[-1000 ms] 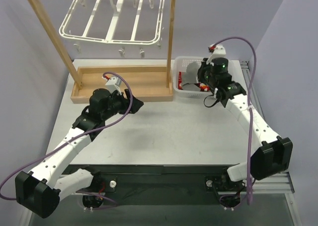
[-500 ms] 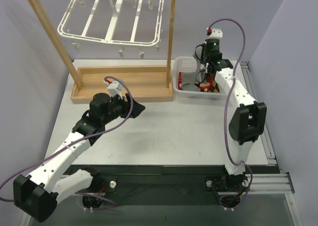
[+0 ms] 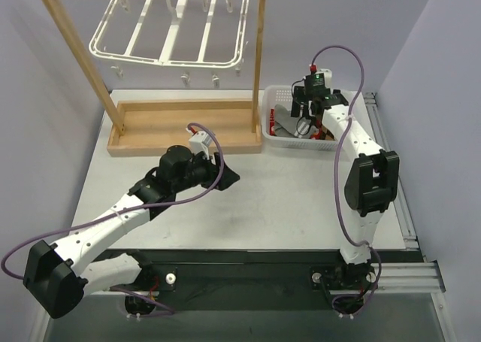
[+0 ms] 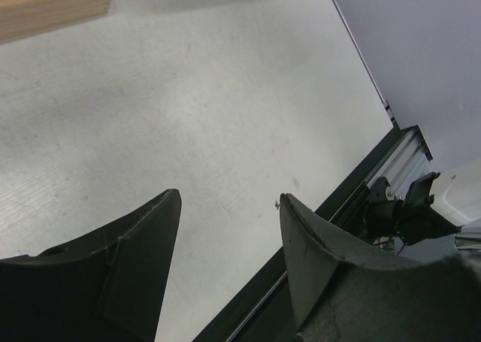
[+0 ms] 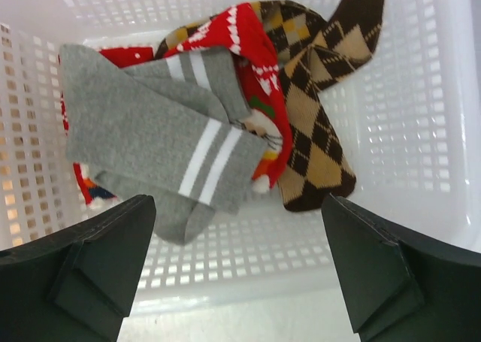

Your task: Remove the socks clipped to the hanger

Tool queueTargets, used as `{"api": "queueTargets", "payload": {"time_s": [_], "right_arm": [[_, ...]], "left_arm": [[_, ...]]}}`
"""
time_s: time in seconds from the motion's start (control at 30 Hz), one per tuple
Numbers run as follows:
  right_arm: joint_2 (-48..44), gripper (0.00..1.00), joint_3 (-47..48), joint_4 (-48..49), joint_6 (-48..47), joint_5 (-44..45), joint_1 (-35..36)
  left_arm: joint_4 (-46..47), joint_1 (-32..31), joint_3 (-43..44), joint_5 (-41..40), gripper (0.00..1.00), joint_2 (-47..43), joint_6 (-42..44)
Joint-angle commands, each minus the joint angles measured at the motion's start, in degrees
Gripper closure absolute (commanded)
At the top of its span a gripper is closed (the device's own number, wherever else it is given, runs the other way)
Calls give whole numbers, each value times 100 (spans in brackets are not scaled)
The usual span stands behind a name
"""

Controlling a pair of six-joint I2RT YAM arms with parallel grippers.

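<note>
Right gripper [image 5: 240,282], jaws spread wide and holding nothing, hangs directly over the socks [image 5: 173,143] (grey striped, red patterned and brown argyle) heaped in a white perforated basket [image 5: 428,94]. Left gripper [image 4: 229,199], partly open and likewise empty, hovers over the desk [image 4: 188,94]. The hanger [image 3: 170,35] hangs by its hook from the top bar of the wooden rack [image 3: 260,64], left of the basket and well apart from both grippers.

Red socks [image 5: 252,37] mostly beneath grey socks [image 5: 143,124]; basket [image 5: 421,131] walls past picture edges.
</note>
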Motion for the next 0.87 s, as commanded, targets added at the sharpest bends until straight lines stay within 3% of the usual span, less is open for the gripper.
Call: {"api": "queueTargets", "payload": {"time_s": [0.0,0.17,0.3,0.53,0.67,0.83], "right_arm": [[-1022,0,-181,-651,369,270,84],[-1820,0,-760,-1004,651,130,330],[-2410,0,-1822,-1022,1151,-212,629],[-3192,0,-3245,-838,1740,42,1956],[-3964,0,-4336,-102,2075,-195,2247],[-4941,0,-5620,1138,2102,-1230,2212]], "left_arm": [[400,-280,364,-116,34,52,6],[671,-360,163,-116,34,-54,-47],[1032,-386,-75,-28,34,-177,-222],[1332,-544,-426,157,34,-247,-521],[1569,-597,-769,157,34,-492,-767],[2438,-606,-1470,411,34,-660,-1276]]}}
